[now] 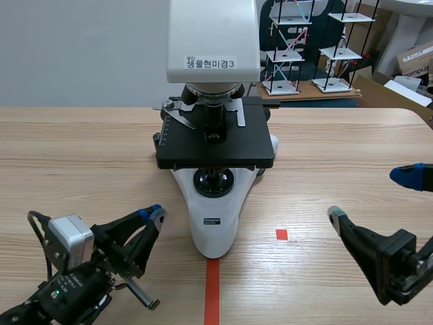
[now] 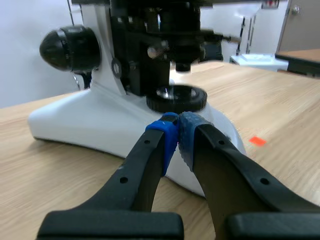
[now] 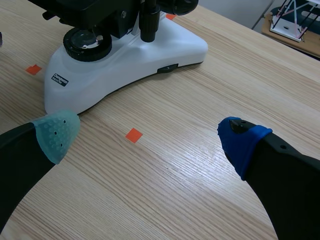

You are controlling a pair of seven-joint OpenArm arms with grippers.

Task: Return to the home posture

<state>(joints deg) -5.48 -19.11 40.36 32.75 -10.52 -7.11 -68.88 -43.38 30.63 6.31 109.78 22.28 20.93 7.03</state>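
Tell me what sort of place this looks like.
Probably a lab or science classroom: a labelled microscope stands on a wooden table, with stick-and-plate frame models behind it and cardboard boxes at the far right.

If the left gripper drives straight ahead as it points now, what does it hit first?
Most likely the microscope's white base: the shut left gripper points straight at it, just ahead. The exact gap is hard to judge.

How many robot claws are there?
2. The left gripper sits low on the left of the table, shut on nothing, its tip by the microscope base. The right gripper is low on the right, open and empty. None seems hidden.
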